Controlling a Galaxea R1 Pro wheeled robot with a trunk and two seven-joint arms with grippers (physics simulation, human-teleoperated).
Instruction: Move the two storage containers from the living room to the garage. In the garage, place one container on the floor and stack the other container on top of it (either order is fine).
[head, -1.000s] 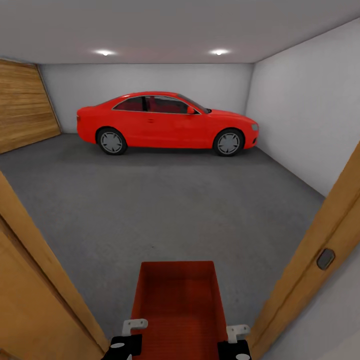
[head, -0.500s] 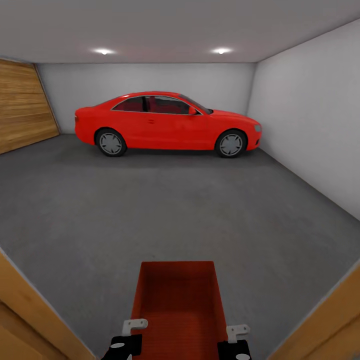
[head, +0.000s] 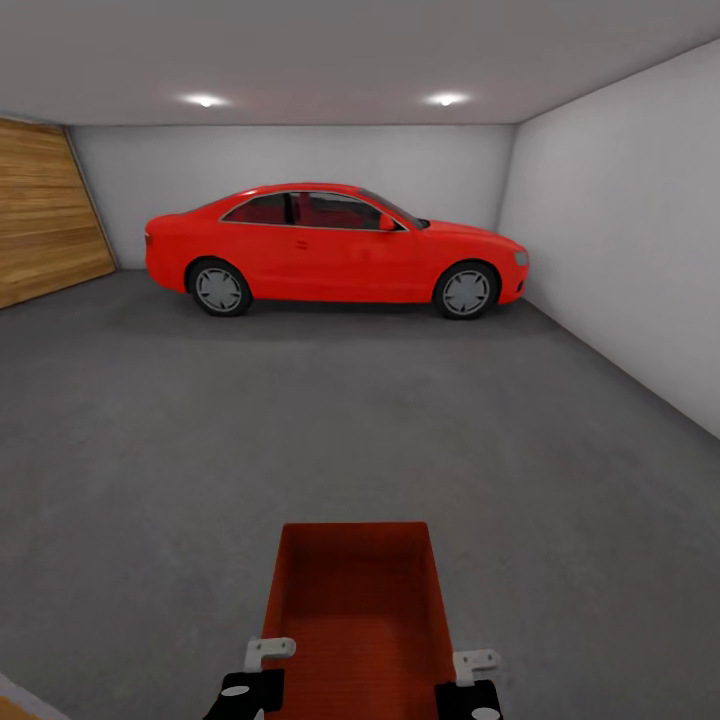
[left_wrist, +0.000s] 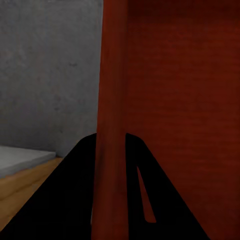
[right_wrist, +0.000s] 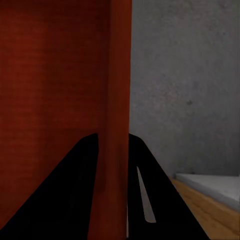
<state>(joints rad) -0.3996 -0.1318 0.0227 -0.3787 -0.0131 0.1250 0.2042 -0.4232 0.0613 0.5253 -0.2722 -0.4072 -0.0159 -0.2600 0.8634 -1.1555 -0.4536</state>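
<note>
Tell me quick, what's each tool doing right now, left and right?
Left tool: closed on the left wall of the orange bin.
Right tool: closed on the bin's right wall.

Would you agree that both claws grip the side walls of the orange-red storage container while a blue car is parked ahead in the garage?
Not quite: the car is red, not blue, as the head view shows. The rest holds: the left claw and right claw each clamp a side wall of the storage container.

Left gripper (head: 268, 655): I saw a black block with pale spots, topped by a white bracket, lower left of centre.
Right gripper (head: 472, 668): same build, lower right.
Fingers (left_wrist: 60, 200): plain black wedges in my wrist views.
</note>
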